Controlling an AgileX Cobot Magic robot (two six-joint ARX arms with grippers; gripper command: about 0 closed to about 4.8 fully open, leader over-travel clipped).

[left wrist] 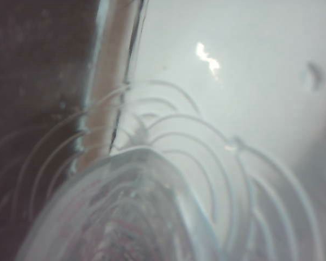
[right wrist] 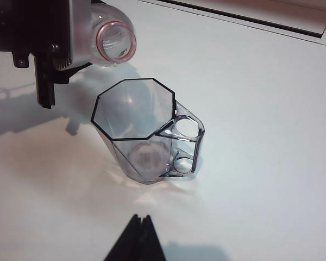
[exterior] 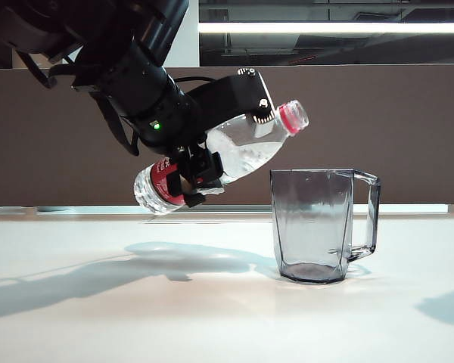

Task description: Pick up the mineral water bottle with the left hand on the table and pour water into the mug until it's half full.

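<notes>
We see the left end effector (exterior: 200, 172) clamped round the labelled middle of the mineral water bottle (exterior: 246, 147), holding it clear of the worktop (exterior: 98, 318). The bottle's long axis tilts base-low, with its open mouth at about two o'clock, just short of the mug (exterior: 315, 225) rim. The mug stands at four o'clock from the end effector and looks empty. The right wrist view shows the uncapped mouth beside the rim, while the left wrist view shows only blurred ribs. The right end effector (right wrist: 136, 239) hangs back, seemingly closed and empty.

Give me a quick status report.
Left gripper shut on bottle, tilted, mouth up beside mug. Mug looks empty. Right gripper shut, off to the side. Nothing blocking.
</notes>
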